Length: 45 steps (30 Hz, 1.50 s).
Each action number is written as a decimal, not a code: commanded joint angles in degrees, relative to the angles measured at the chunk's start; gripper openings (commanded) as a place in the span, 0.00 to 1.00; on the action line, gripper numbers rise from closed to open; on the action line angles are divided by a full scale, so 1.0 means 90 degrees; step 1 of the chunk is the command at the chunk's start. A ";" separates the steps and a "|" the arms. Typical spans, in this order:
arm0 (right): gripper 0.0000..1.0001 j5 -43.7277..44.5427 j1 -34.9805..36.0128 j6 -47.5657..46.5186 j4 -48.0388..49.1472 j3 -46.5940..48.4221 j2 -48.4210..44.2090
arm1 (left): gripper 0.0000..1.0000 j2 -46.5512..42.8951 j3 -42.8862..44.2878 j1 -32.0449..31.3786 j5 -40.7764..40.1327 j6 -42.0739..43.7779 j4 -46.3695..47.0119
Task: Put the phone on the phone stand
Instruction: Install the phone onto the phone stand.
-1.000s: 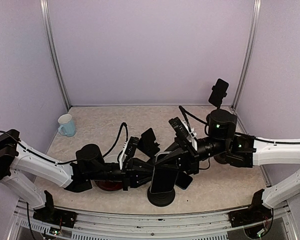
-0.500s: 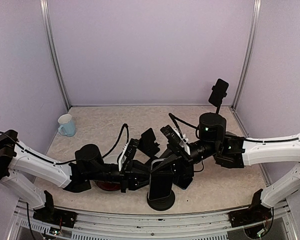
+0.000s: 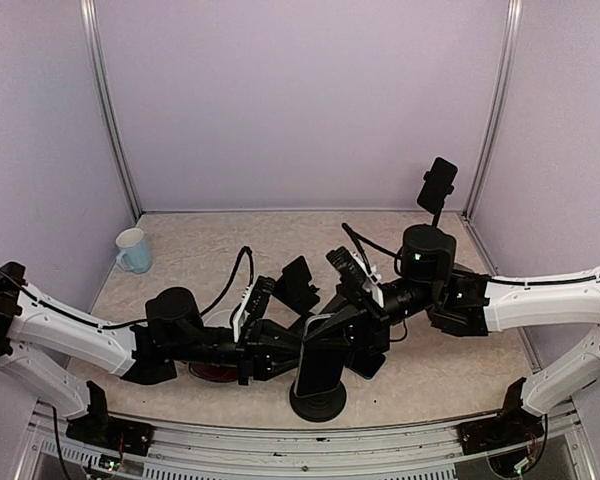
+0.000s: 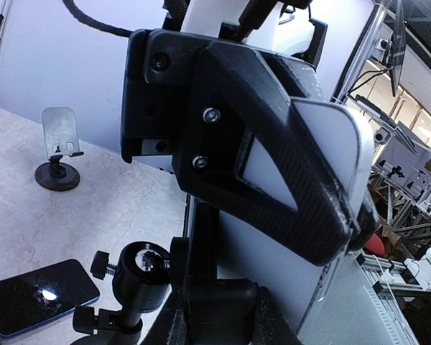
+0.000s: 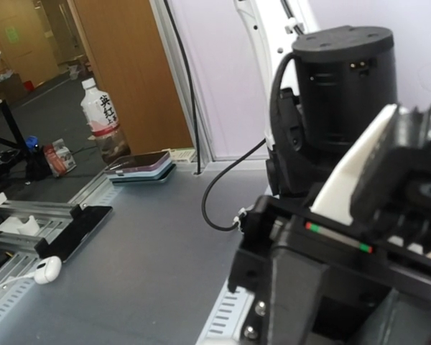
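Observation:
The phone (image 3: 318,368) stands upright against the cradle of a black phone stand with a round base (image 3: 317,403), at the near middle of the table. My right gripper (image 3: 338,322) is shut on the phone's top edge. In the left wrist view one of its fingers (image 4: 273,165) lies across the phone's pale back (image 4: 273,259). My left gripper (image 3: 283,352) comes in from the left and is shut on the stand's cradle block (image 4: 219,305), beside the stand's ball joint (image 4: 140,266).
A second phone (image 3: 368,362) lies flat just right of the stand and also shows in the left wrist view (image 4: 36,295). An empty stand (image 3: 298,282) is behind. Another stand with a phone (image 3: 439,185) is at the back right. A mug (image 3: 133,250) is far left, and a dark red disc (image 3: 220,372) sits under my left arm.
The right arm has moved slightly down with the phone. The stand and phone have shifted a little left and towards the near edge. Both grips are unchanged.

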 commanded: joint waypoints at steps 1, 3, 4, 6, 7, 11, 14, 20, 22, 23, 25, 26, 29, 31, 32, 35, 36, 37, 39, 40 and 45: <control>0.00 0.0166 -0.0206 -0.0053 -0.0176 -0.0071 -0.0100 | 0.00 -0.0462 -0.0040 -0.0101 0.0215 0.0146 0.0550; 0.00 0.0108 -0.0206 -0.0101 -0.0282 -0.0037 -0.0012 | 0.00 -0.0504 -0.0042 -0.0101 0.0113 0.0171 0.0484; 0.00 0.0114 -0.0210 -0.0139 -0.0326 -0.0033 0.0029 | 0.00 -0.0537 -0.0051 -0.0096 0.0063 0.0176 0.0474; 0.00 0.0160 -0.0211 -0.0174 -0.0365 -0.0026 0.0107 | 0.00 -0.0586 -0.0076 -0.0100 0.0010 0.0150 0.0451; 0.00 0.0163 -0.0208 -0.0174 -0.0380 0.0000 0.0153 | 0.00 -0.0617 -0.0083 -0.0101 0.0009 0.0146 0.0455; 0.00 0.0201 -0.0195 -0.0227 -0.0494 0.0025 0.0298 | 0.00 -0.0681 -0.0134 -0.0091 -0.0076 0.0193 0.0387; 0.00 0.0505 -0.0191 -0.0281 -0.0611 0.0009 0.0325 | 0.00 -0.0719 -0.0213 -0.0080 -0.0156 0.0112 0.0444; 0.00 0.1171 -0.0199 -0.0496 -0.1033 -0.0102 0.0152 | 0.00 -0.0870 -0.0366 -0.0072 -0.0404 0.0143 0.0414; 0.00 0.1326 -0.0202 -0.0531 -0.1162 -0.0136 0.0096 | 0.00 -0.0898 -0.0399 -0.0067 -0.0416 0.0108 0.0440; 0.00 0.1360 -0.0207 -0.0529 -0.1204 -0.0149 0.0071 | 0.00 -0.0901 -0.0387 -0.0071 -0.0411 0.0107 0.0432; 0.00 0.1441 -0.0207 -0.0540 -0.1262 -0.0205 0.0011 | 0.00 -0.0886 -0.0387 -0.0067 -0.0425 0.0128 0.0431; 0.00 0.1506 -0.0214 -0.0547 -0.1271 -0.0233 -0.0019 | 0.00 -0.0867 -0.0385 -0.0071 -0.0452 0.0133 0.0438; 0.00 0.1611 -0.0238 -0.0519 -0.1267 -0.0328 -0.0079 | 0.00 -0.0786 -0.0368 -0.0071 -0.0444 0.0071 0.0513; 0.00 0.1615 -0.0246 -0.0474 -0.1269 -0.0358 -0.0122 | 0.00 -0.0754 -0.0341 -0.0098 -0.0433 0.0056 0.0514; 0.00 0.1623 -0.0253 -0.0478 -0.1293 -0.0377 -0.0144 | 0.00 -0.0757 -0.0330 -0.0104 -0.0438 0.0074 0.0494; 0.00 0.1794 -0.0288 -0.0544 -0.1478 -0.0398 -0.0240 | 0.00 -0.0790 -0.0324 -0.0111 -0.0513 0.0116 0.0457; 0.00 0.1846 -0.0321 -0.0544 -0.1534 -0.0408 -0.0270 | 0.00 -0.0814 -0.0323 -0.0118 -0.0519 0.0108 0.0452; 0.00 0.1850 -0.0358 -0.0532 -0.1554 -0.0426 -0.0316 | 0.00 -0.0841 -0.0323 -0.0125 -0.0523 0.0107 0.0437; 0.00 0.1830 -0.0402 -0.0512 -0.1568 -0.0479 -0.0423 | 0.00 -0.0910 -0.0324 -0.0153 -0.0566 0.0165 0.0359; 0.00 0.1843 -0.0407 -0.0516 -0.1577 -0.0508 -0.0471 | 0.00 -0.0943 -0.0319 -0.0175 -0.0619 0.0213 0.0312; 0.00 0.1941 -0.0472 -0.0442 -0.1599 -0.0596 -0.0580 | 0.00 -0.0994 -0.0303 -0.0246 -0.0748 0.0244 0.0237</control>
